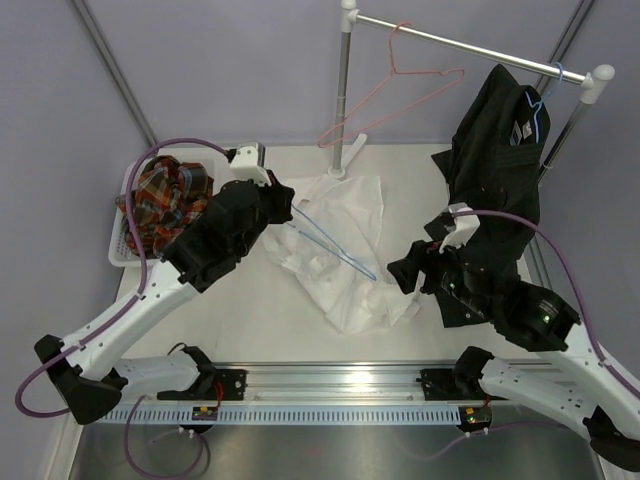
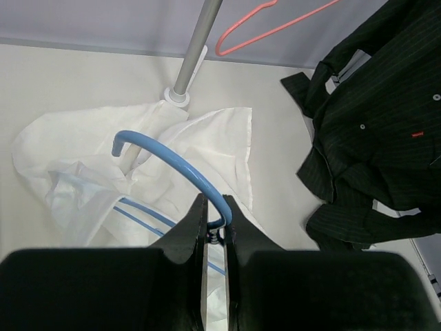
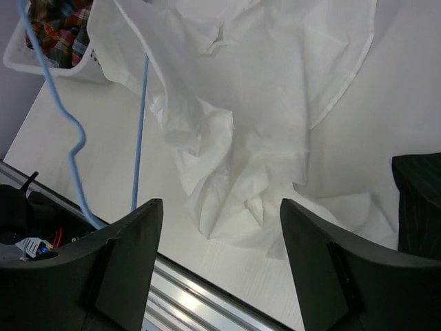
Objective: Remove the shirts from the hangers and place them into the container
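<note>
The white shirt [image 1: 345, 240] lies crumpled on the table, still partly round a light blue hanger [image 1: 330, 245]. My left gripper [image 2: 215, 207] is shut on that hanger's neck, just under its blue hook [image 2: 172, 155]. My right gripper [image 3: 220, 214] hangs open well above the table by the shirt's right side, with nothing between its fingers. The plaid shirt [image 1: 165, 195] sits in the white container [image 1: 120, 255] at the far left. The black shirt [image 1: 495, 150] droops from a second blue hanger [image 1: 540, 105] on the rail at the right. An empty pink hanger [image 1: 400, 90] hangs tilted from the rail.
The chrome rail [image 1: 470, 45] crosses the back right, and its upright pole [image 1: 343, 100] stands on the table just behind the white shirt. A metal track [image 1: 330, 385] runs along the table's near edge between the arm bases.
</note>
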You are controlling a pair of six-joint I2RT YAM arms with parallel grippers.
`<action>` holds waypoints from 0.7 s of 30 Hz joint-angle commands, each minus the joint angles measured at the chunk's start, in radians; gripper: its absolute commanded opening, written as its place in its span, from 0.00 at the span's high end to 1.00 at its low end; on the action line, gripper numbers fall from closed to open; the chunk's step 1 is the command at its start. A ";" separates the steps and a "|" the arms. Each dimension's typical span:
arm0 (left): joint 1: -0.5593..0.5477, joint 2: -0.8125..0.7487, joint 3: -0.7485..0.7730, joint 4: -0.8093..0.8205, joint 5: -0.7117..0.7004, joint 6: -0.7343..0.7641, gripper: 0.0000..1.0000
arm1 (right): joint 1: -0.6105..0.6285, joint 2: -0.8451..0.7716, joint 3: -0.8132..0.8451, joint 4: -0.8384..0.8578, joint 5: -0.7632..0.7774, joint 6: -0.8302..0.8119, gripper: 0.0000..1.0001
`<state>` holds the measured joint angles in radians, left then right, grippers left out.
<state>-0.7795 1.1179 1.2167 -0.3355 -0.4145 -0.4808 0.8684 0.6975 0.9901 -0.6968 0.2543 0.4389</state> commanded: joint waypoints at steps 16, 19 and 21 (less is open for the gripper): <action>-0.018 0.122 0.084 0.055 -0.021 0.053 1.00 | 0.000 0.353 0.321 0.009 -0.239 -0.276 0.24; -0.021 0.126 0.087 0.055 -0.029 0.057 1.00 | 0.003 0.407 0.326 0.035 -0.288 -0.275 0.27; -0.023 0.132 0.093 0.055 -0.029 0.061 1.00 | 0.003 0.439 0.321 0.052 -0.306 -0.269 0.32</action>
<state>-0.7952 1.2434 1.2564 -0.3428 -0.4171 -0.4404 0.8684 1.1210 1.2591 -0.7063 0.0307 0.1951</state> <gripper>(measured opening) 0.097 0.706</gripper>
